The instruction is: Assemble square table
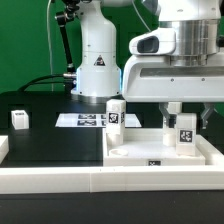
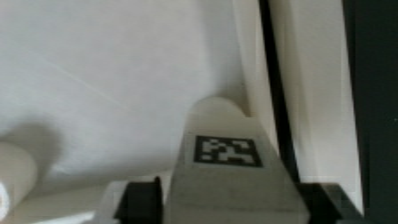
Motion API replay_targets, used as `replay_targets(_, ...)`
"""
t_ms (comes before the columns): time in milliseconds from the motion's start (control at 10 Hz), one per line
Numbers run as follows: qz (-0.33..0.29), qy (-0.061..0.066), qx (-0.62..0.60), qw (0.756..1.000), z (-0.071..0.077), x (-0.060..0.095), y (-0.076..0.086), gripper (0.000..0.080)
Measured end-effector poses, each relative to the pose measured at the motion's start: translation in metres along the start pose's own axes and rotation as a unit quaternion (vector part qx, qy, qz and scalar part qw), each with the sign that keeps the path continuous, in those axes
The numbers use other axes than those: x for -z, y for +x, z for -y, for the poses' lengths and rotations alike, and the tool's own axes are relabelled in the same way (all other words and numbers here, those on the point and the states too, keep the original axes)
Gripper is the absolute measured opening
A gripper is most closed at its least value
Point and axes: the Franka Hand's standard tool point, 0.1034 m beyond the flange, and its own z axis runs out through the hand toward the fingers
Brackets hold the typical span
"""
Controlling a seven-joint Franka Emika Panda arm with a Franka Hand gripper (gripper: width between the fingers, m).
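The white square slab (image 1: 140,148) lies flat at the exterior view's right, with its raised rim (image 2: 294,80) showing in the wrist view. My gripper (image 1: 183,120) hangs over the slab's right part, closing on a white tagged leg (image 1: 184,131) that stands upright on or just above the slab. In the wrist view the leg (image 2: 224,150) fills the gap between the two black fingers (image 2: 143,200) of my gripper (image 2: 228,208). A second leg (image 1: 116,113) stands upright at the slab's far left corner. A third leg (image 1: 20,119) lies on the black table at the left. The fourth leg is mostly hidden behind the leg at my gripper.
The marker board (image 1: 82,120) lies flat behind the slab, before the robot base (image 1: 98,60). A long low white border wall (image 1: 60,180) runs along the front. A rounded white shape (image 2: 15,170) sits on the slab near the leg at my gripper.
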Motion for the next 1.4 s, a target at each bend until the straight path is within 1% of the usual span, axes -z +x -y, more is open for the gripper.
replay_targets(200, 0.0, 0.0, -0.009, 1.0, 0.0001, 0.0, 0.0, 0.0288)
replay_targets(300, 0.0, 0.001, -0.043, 0.999, 0.0001, -0.0001, -0.0001, 0.0288)
replay_targets(500, -0.007, 0.018, -0.154, 0.988, -0.0003, -0.0006, 0.001, 0.0288)
replay_targets(700, 0.0, 0.03, -0.277, 0.96, 0.0002, -0.0008, 0.0012, 0.029)
replay_targets(800, 0.003, 0.034, -0.305, 0.952, -0.0002, -0.0008, 0.0016, 0.029)
replay_targets(900, 0.004, 0.04, -0.361, 0.932, 0.0006, -0.0007, 0.0025, 0.029)
replay_targets(1100, 0.006, 0.041, -0.441, 0.896, 0.0025, -0.0008, 0.0026, 0.029)
replay_targets(1200, 0.007, 0.041, -0.458, 0.888, 0.0028, -0.0008, 0.0025, 0.029)
replay_targets(1300, 0.008, 0.041, -0.487, 0.873, 0.0033, -0.0008, 0.0023, 0.029)
replay_targets(1400, 0.009, 0.04, -0.5, 0.865, 0.0034, -0.0008, 0.0022, 0.029)
